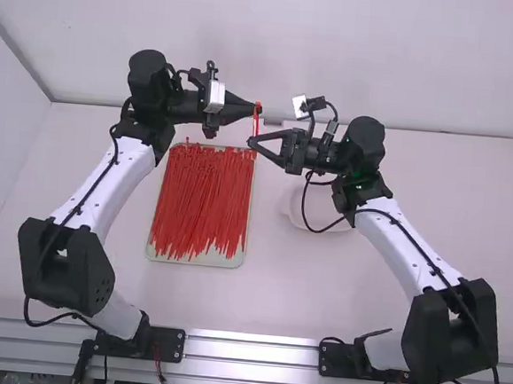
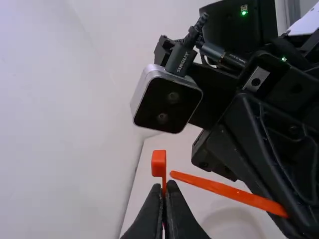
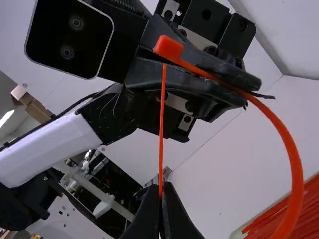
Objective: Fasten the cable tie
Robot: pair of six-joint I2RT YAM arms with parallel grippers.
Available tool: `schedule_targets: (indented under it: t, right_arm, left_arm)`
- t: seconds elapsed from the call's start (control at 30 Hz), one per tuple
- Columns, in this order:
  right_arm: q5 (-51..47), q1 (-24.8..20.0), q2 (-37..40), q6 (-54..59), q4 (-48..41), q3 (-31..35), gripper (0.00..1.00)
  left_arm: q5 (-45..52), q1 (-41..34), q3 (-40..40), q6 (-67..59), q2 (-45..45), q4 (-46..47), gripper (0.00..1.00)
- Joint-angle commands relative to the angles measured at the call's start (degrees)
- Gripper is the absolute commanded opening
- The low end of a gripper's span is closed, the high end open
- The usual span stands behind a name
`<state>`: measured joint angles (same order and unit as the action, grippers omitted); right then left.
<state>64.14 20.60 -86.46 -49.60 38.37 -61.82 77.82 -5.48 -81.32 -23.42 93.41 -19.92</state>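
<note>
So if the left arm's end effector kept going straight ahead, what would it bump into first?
Probably the small camera on the right arm's wrist, which sits just ahead of the left end effector; depth is hard to judge.

print | white lettering along black cable plug (image 2: 179,59) | plug enters top of grey camera (image 2: 167,105)
</note>
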Motion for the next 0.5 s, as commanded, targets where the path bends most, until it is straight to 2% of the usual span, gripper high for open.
schedule_targets:
  t: [0.0,0.47]
  right_arm:
    - [0.1,-0.3,-0.1,-0.1,0.3,-1.5,0.0]
    - [-1.2,-0.3,-0.1,-1.2,0.3,-1.5,0.0]
  left_arm:
    - [1.3,-0.1,1.0,-0.4,-0.2,0.0,0.02]
    - [3.4,-0.1,1.0,-1.9,-0.2,-0.1,0.02]
